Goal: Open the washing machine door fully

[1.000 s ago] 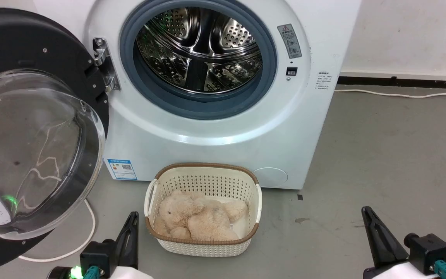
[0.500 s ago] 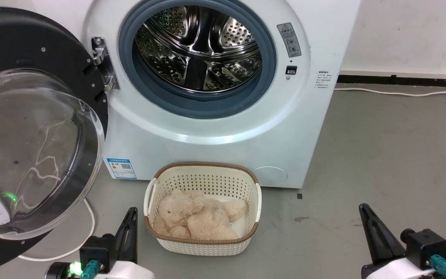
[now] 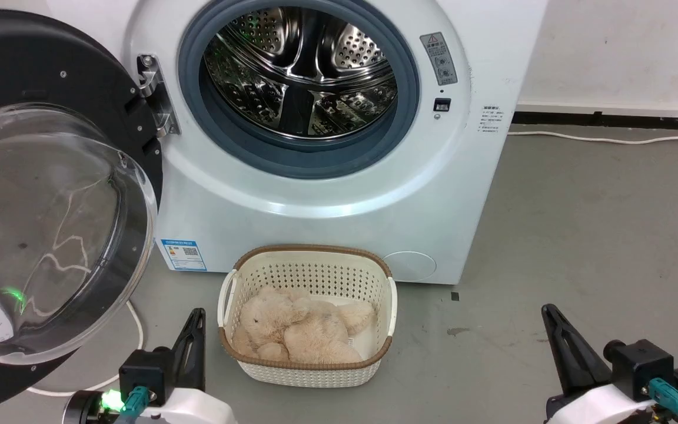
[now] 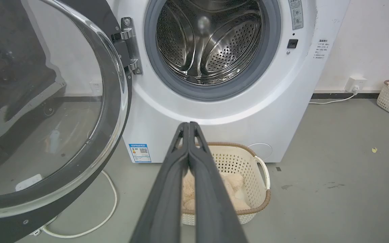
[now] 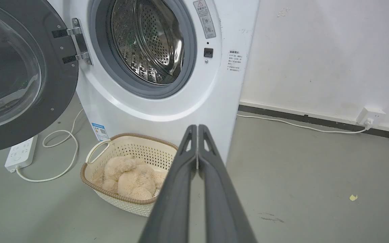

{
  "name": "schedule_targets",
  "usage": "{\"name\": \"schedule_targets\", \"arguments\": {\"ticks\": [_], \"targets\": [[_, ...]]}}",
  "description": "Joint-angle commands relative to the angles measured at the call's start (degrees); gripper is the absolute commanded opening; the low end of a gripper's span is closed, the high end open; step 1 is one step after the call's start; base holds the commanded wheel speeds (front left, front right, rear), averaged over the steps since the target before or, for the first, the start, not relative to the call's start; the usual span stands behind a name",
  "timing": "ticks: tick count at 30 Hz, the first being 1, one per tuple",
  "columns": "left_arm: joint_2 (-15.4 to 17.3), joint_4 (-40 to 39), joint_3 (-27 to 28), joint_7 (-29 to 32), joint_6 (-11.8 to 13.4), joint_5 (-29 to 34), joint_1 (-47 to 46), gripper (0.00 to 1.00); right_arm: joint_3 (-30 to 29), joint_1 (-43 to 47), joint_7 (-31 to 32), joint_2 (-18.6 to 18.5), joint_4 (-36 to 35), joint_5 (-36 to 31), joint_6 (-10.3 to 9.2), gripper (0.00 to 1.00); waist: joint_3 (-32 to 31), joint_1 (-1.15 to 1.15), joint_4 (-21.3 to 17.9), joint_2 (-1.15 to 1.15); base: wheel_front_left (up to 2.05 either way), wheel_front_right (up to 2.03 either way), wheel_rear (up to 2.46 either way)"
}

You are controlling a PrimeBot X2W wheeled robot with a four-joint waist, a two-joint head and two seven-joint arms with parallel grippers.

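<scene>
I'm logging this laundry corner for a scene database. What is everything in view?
washing machine: one, white, against the wall
washing machine door: one, black with clear glass bowl, swung open
drum: one, steel, inside the machine
gasket: one, grey, around the drum mouth
label: one, blue, low on the machine front
basket: two, cream, one on the floor before the machine, one by the wall at the right
plush toy: one, beige, in the basket before the machine
power strip: one, white, on the floor near the door
wall socket: one, white, low on the wall
left gripper: one, dark, shut, empty
right gripper: one, dark, shut, empty
</scene>
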Motion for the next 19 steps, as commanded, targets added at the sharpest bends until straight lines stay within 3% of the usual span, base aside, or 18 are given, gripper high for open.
{"name": "schedule_targets", "arguments": {"ticks": [1, 19], "targets": [[-0.41, -0.24, 0.42, 0.21, -0.16, 0.52, -0.72, 0.00, 0.10, -0.79, 0.23, 0.02, 0.17, -0.45, -0.04, 0.00, 0.01, 0.00, 0.00, 0.00, 0.00, 0.00, 0.00], [-1.70, -0.58, 2.45, 2.03, -1.30, 2.72, -1.60, 0.00, 0.46, -1.99, 1.90, 0.03, 0.27, -1.15, -0.05, 0.00, 0.33, 0.00, -0.14, 0.00, 0.00, 0.00, 0.00]]}}
